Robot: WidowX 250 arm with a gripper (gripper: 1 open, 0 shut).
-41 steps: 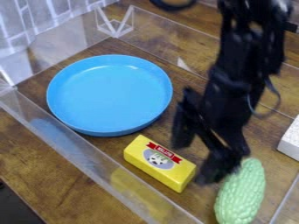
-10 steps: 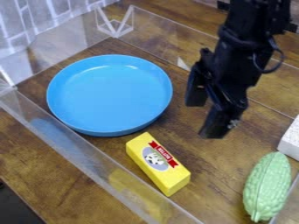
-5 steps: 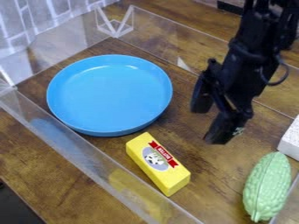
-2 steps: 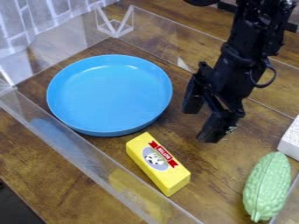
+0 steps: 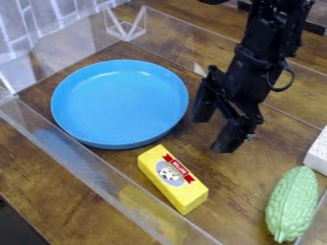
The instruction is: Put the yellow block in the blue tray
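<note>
The yellow block (image 5: 173,177), with a red label strip and a round whitish picture on top, lies flat on the wooden table, near the front. Left of it and farther back sits the round blue tray (image 5: 119,102), with nothing in it. My black gripper (image 5: 215,126) hangs open just behind and to the right of the block, fingers pointing steeply down, one fingertip (image 5: 201,113) beside the tray's right rim and the other (image 5: 228,142) lower right. Nothing is between the fingers, and they do not touch the block.
A bumpy green gourd (image 5: 293,204) lies at the front right. A white object (image 5: 316,151) pokes in at the right edge. Clear plastic walls (image 5: 76,153) run along the left and front of the work area.
The gripper has shifted left toward the tray and rolled a little about its own axis. The block, tray and gourd have not moved.
</note>
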